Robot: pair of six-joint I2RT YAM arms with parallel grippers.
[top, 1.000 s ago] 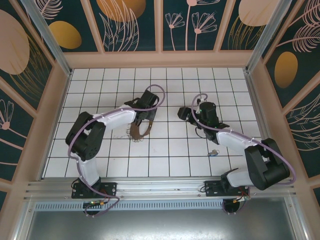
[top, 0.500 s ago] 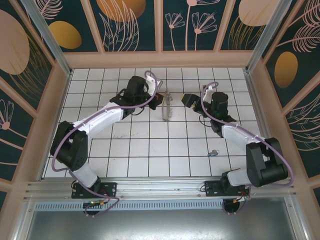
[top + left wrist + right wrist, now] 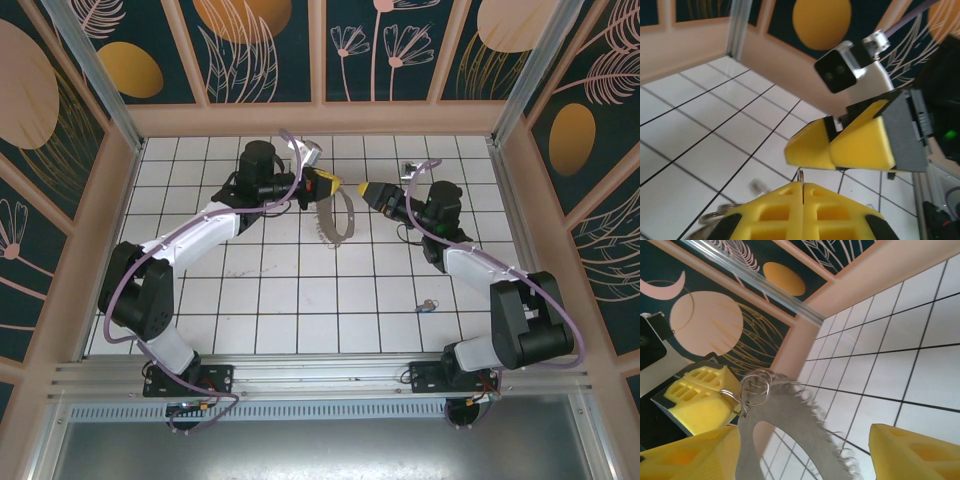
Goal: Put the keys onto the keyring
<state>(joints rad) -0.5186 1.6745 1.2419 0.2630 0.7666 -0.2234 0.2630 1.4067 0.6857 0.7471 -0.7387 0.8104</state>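
At upper centre, the floppy grey strap-like keyring (image 3: 335,218) is clamped aloft by the left fingers (image 3: 326,183); the spread right fingers (image 3: 378,190) are held just beside it; the small dark blue-tipped keys (image 3: 427,305) are seen lower right on the table (image 3: 300,300), nearer that arm.

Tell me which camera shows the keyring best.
The right wrist view: the keyring is close and sharp there, fringed edge and wire rings clear, hanging from the left hand. The top external view shows it small, dangling between the two arms. The left wrist view catches a thin metal sliver of it between its shut fingers.
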